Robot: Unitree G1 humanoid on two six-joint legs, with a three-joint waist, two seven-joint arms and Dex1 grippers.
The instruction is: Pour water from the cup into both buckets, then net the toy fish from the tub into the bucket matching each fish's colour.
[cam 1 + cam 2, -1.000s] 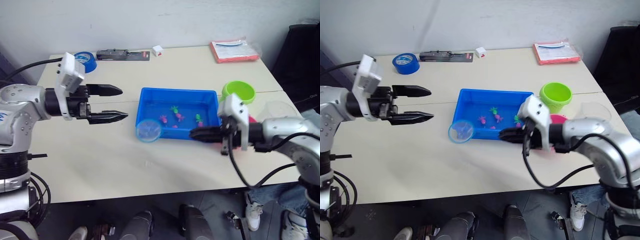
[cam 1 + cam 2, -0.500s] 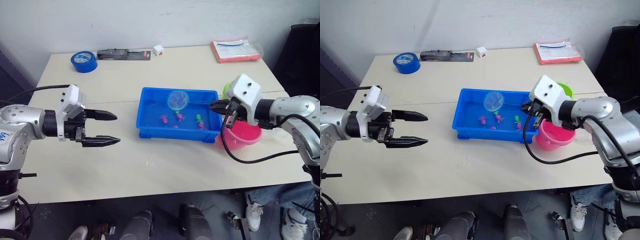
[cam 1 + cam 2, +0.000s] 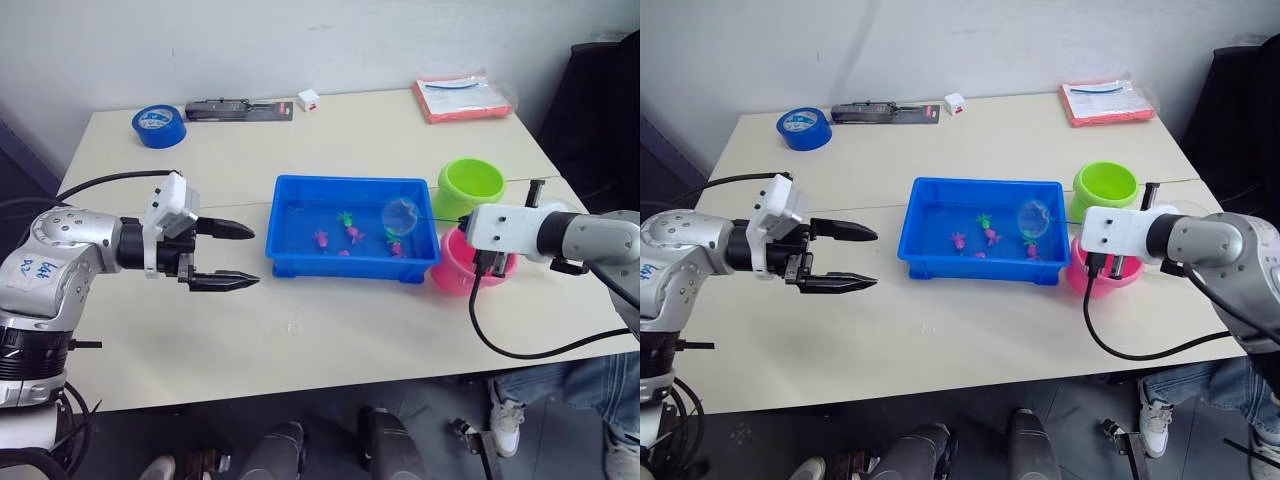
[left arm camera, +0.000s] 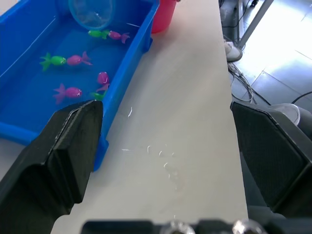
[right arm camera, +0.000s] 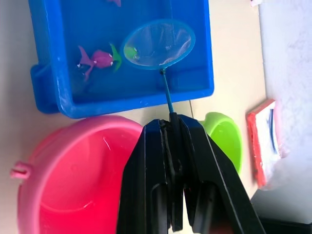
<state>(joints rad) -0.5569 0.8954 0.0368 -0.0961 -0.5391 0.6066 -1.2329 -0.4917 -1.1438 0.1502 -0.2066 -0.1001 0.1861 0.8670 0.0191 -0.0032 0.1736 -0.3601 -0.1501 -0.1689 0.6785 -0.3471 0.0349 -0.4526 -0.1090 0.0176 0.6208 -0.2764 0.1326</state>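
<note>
**Net held over the right end of the tub, ready to scoop a fish**

A pale desk [image 3: 330,340] carries a shallow blue tub [image 3: 352,186] near its middle. Several small toy fish [image 3: 352,233], pink and green, lie in the tub's water.

The right gripper [image 5: 171,127] has its two black fingers pressed together on the thin stick handle of the net [image 3: 401,216]. It reaches in from the desk's right edge, so the blue-rimmed hoop hangs over the tub's right end. In the right wrist view a green fish [image 5: 129,51] shows at the hoop's rim; whether it lies inside the mesh cannot be told.

The pink bucket [image 3: 452,268] stands just beside the tub's right end, the green bucket [image 3: 473,186] just behind it, probably so a netted fish has only a short way to go. The clear cup [image 3: 1193,212] stands at the right edge, partly hidden by the arm.

The left gripper [image 3: 232,254] hovers above the desk left of the tub, fingers spread wide and holding nothing, seemingly waiting out of the way.
</note>
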